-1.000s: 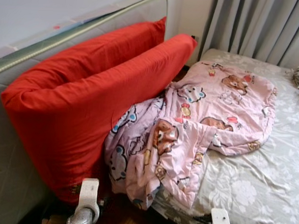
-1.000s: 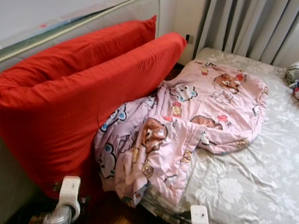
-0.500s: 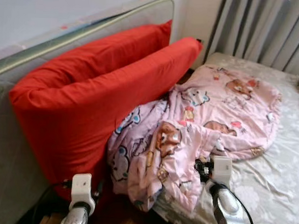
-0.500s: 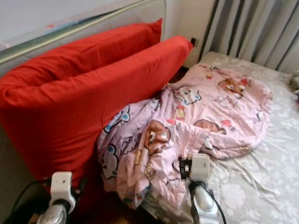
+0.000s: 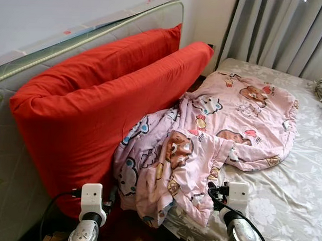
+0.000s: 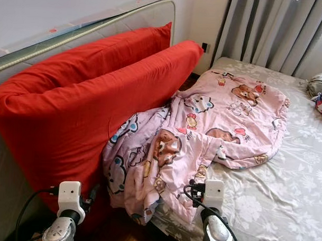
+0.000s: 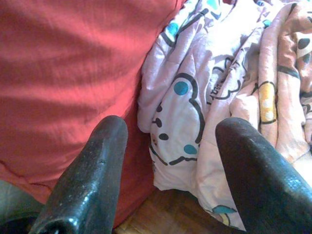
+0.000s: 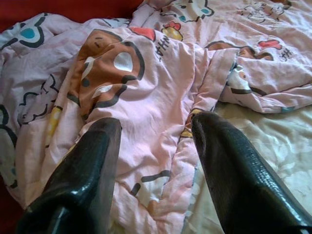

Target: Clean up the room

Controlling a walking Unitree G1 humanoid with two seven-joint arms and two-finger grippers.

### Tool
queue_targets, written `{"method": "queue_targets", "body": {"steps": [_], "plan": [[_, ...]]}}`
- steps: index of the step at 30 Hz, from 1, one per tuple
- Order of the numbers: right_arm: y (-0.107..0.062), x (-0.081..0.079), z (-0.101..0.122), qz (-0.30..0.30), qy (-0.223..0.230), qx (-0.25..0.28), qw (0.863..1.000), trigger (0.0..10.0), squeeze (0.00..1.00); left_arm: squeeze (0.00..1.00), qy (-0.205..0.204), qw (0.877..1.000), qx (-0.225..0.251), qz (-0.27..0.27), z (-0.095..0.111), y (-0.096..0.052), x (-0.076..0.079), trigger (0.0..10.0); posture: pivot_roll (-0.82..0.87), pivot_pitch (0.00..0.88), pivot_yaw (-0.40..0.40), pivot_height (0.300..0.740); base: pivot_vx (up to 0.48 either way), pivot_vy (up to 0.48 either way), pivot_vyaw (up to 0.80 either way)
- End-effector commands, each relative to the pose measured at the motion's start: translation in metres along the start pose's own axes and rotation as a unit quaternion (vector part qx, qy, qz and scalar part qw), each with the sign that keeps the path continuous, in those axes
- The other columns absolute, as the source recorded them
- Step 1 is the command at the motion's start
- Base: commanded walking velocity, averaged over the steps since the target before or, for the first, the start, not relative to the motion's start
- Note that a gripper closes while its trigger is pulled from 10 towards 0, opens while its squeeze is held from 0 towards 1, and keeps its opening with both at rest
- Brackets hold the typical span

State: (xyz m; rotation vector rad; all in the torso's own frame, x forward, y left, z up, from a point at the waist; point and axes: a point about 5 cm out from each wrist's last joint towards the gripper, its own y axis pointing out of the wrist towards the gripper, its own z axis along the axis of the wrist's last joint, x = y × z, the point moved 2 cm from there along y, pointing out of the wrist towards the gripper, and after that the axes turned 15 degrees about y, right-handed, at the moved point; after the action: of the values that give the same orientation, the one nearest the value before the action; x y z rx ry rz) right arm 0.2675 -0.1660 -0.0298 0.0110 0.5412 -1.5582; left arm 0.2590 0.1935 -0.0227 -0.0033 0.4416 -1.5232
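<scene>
You see one folded red pillow (image 5: pixel 98 102) leaning beside one pink cartoon blanket (image 5: pixel 213 133), which spills off the bed (image 5: pixel 285 193). Your left gripper (image 7: pixel 168 161) and right gripper (image 8: pixel 156 146) hover over it, jaws released.

Right end effector (image 8: pixel 156 141): rising from the bottom edge of the head views a second ago to the pink quilt (image 5: pixel 213 138), now easing back a little from where it stood half a second ago; fingers (image 8: pixel 234 165) spread, over the quilt's folded edge.
Left end effector (image 7: pixel 168 161): lifting slightly higher into the head views, fingers apart, between the red pillow (image 5: pixel 98 107) and the quilt's hanging corner.
Camera: shifting slightly, so the whole bed (image 5: pixel 290 209) scene is sliding in the frame.
</scene>
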Motion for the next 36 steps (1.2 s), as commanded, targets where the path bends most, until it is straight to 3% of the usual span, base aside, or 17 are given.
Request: {"method": "queue_targets", "body": {"steps": [1,10,18,26,36], "plan": [[0.003,-0.001,0.006,-0.001,0.002,0.010,1.000,10.0,0.00,0.00,-0.006,1.000,0.002,0.001,0.002,0.002,0.001,10.0,-0.10,0.000,-0.018,0.740,0.000,0.000,0.00],[0.003,-0.001,0.007,0.001,-0.001,0.011,1.000,10.0,0.00,0.00,-0.009,1.000,-0.005,0.001,0.000,0.001,0.001,10.0,-0.10,0.000,-0.019,0.740,0.000,0.000,0.00],[0.006,-0.010,0.006,0.026,-0.028,0.004,0.999,10.0,0.00,0.00,-0.010,1.000,-0.003,0.002,0.004,0.005,-0.001,10.0,-0.09,0.000,-0.021,0.740,0.247,0.000,0.25],[0.007,-0.010,0.007,0.020,-0.015,0.003,1.000,10.0,0.00,0.00,-0.011,1.000,0.000,0.005,0.007,0.007,-0.003,10.0,-0.09,0.006,-0.025,0.740,0.256,0.000,0.25],[0.010,-0.007,0.014,0.001,-0.005,0.021,1.000,10.0,0.00,0.00,-0.018,1.000,0.015,0.006,0.013,0.010,-0.005,10.0,-0.08,0.026,-0.028,0.740,0.000,0.000,0.00]]}}
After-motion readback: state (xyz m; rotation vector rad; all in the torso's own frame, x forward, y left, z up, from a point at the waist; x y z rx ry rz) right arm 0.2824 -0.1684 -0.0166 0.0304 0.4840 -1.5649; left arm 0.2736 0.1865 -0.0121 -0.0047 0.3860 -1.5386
